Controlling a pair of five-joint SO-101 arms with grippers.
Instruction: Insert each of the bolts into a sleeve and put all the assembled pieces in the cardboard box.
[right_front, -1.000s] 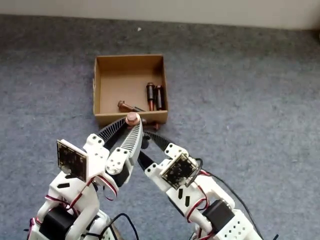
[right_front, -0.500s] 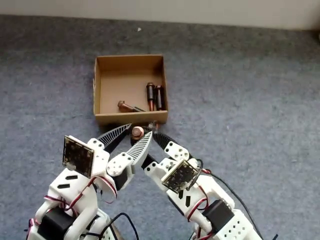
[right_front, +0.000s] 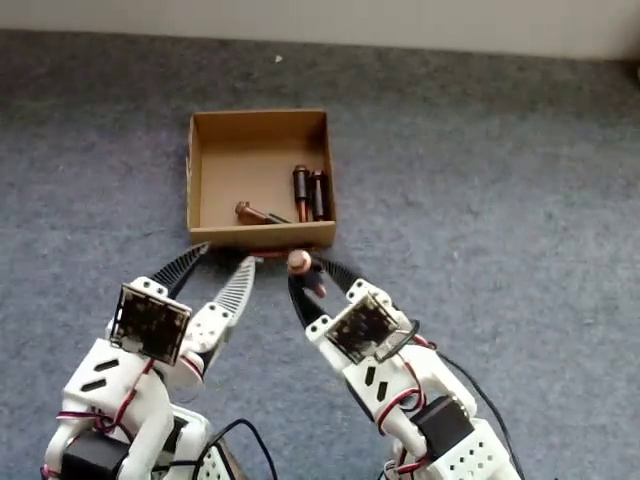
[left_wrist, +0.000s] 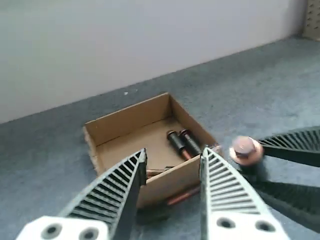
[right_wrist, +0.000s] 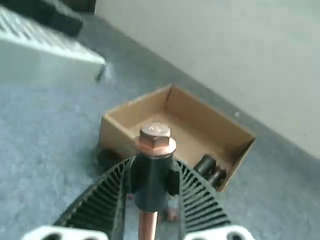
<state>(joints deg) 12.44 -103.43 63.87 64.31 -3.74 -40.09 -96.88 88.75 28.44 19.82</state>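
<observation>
The right gripper (right_front: 308, 282) is squeezed tight on a black sleeve (right_wrist: 150, 185) and holds it standing up. The bolt (right_wrist: 155, 138) is pushed down inside it, so the coppery head sits on top and the tip pokes out below. I think it is held straight like this so the bolt does not slide out on the way to the cardboard box (right_front: 260, 122), which sits just past it at 12 o'clock. The left gripper (right_front: 226, 256), at 9 o'clock from the right one, has its jaws partly open with nothing in them, likely so it does not bump the piece. Two done pieces (right_front: 308, 192) lie inside the box, toward its 4 o'clock corner. A loose bolt (left_wrist: 182, 196) lies on the floor by the box's near wall. Everything sits on a grey carpet (right_front: 500, 180), and a pale wall (right_front: 400, 18) runs along at 12 o'clock.
</observation>
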